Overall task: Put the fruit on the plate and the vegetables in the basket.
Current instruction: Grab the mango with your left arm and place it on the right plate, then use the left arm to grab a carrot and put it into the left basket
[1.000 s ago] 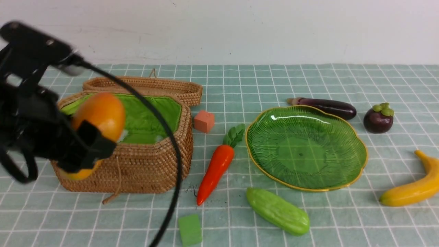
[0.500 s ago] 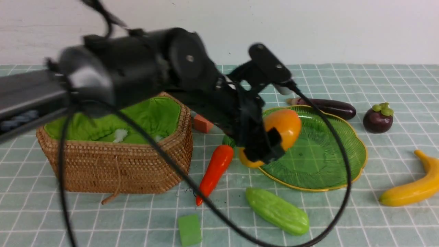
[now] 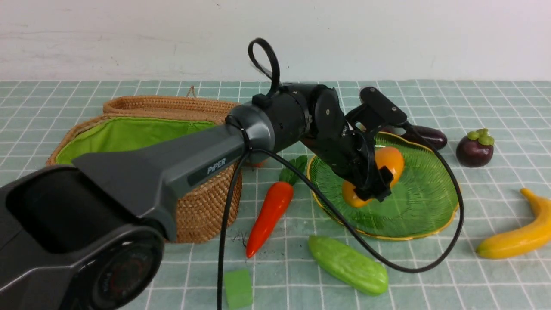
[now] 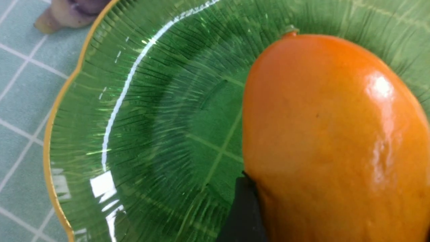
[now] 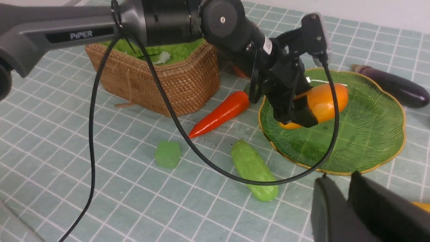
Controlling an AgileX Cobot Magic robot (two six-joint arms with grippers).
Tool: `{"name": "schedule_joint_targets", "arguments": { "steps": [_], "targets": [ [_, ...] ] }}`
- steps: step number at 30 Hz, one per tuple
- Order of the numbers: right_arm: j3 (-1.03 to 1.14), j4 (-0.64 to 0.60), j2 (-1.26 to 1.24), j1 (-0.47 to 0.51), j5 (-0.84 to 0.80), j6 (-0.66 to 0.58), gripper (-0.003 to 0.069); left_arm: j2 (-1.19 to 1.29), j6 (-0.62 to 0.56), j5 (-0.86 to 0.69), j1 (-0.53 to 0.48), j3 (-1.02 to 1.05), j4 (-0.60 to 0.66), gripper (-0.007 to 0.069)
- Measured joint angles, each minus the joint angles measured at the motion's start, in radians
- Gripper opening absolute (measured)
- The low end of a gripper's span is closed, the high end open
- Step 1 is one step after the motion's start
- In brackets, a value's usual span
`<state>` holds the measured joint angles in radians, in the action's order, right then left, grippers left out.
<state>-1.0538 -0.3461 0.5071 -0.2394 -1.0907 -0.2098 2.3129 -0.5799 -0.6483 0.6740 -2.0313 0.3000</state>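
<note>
My left gripper (image 3: 374, 181) is shut on the orange-yellow mango (image 3: 391, 160), holding it low over the left half of the green plate (image 3: 424, 206); whether the mango touches the glass I cannot tell. In the left wrist view the mango (image 4: 329, 134) fills the space between the fingers above the plate (image 4: 141, 127). On the cloth lie the banana (image 3: 516, 237), mangosteen (image 3: 475, 150), eggplant (image 3: 426, 135), carrot (image 3: 271, 213) and gourd (image 3: 348, 265). The basket (image 3: 202, 211) stands open at the left. My right gripper (image 5: 339, 178) hovers shut and empty high up, well away from the plate.
A small green cube (image 3: 238, 288) lies near the table's front edge, in front of the carrot. The left arm (image 3: 193, 159) reaches across over the basket, and its black cable (image 3: 387, 262) loops down around the plate's front. The basket's lid (image 3: 172, 105) lies behind it.
The left arm has swung right from over the basket to the plate, carrying the mango, and has lowered it close to the plate. The other objects have stayed where they were.
</note>
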Motion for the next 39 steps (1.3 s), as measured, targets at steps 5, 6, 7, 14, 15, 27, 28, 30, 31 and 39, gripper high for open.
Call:
{"name": "schedule_joint_targets", "arguments": {
  "steps": [5, 6, 7, 14, 15, 27, 28, 30, 31, 39],
  "targets": [
    [0.0, 0.008, 0.0, 0.0, -0.003, 0.0, 0.0106, -0.016, 0.038, -0.018, 0.0, -0.002, -0.002, 0.0663],
    [0.0, 0.011, 0.0, 0.0, -0.004, 0.0, 0.0106, -0.029, 0.055, -0.033, 0.0, -0.002, -0.008, 0.0666],
    [0.0, 0.012, 0.0, 0.0, -0.004, 0.0, 0.0106, -0.035, 0.063, -0.039, 0.0, -0.002, -0.009, 0.0666],
    [0.0, 0.019, 0.0, 0.0, -0.006, 0.0, 0.0106, -0.18, 0.272, -0.299, -0.001, -0.008, -0.133, 0.0553],
    [0.0, 0.019, 0.0, 0.0, -0.01, 0.0, 0.0106, -0.195, 0.327, -0.353, -0.001, -0.009, -0.17, 0.0517],
    [0.012, 0.022, 0.0, 0.0, -0.029, 0.0, 0.0107, -0.105, 0.645, -0.511, -0.001, -0.012, -0.439, 0.0393],
    [0.012, 0.022, 0.0, 0.0, -0.033, 0.0, 0.0107, -0.083, 0.658, -0.506, -0.001, -0.012, -0.479, 0.0417],
    [0.012, 0.022, 0.0, 0.0, -0.04, 0.0, 0.0107, -0.062, 0.671, -0.501, -0.001, -0.012, -0.511, 0.0435],
    [0.012, 0.022, 0.0, 0.0, -0.041, 0.0, 0.0107, -0.05, 0.681, -0.496, -0.001, -0.012, -0.528, 0.0442],
    [0.012, 0.022, 0.0, 0.0, -0.05, 0.0, 0.0108, 0.026, 0.753, -0.45, -0.001, -0.012, -0.592, 0.0452]
  ]
}}
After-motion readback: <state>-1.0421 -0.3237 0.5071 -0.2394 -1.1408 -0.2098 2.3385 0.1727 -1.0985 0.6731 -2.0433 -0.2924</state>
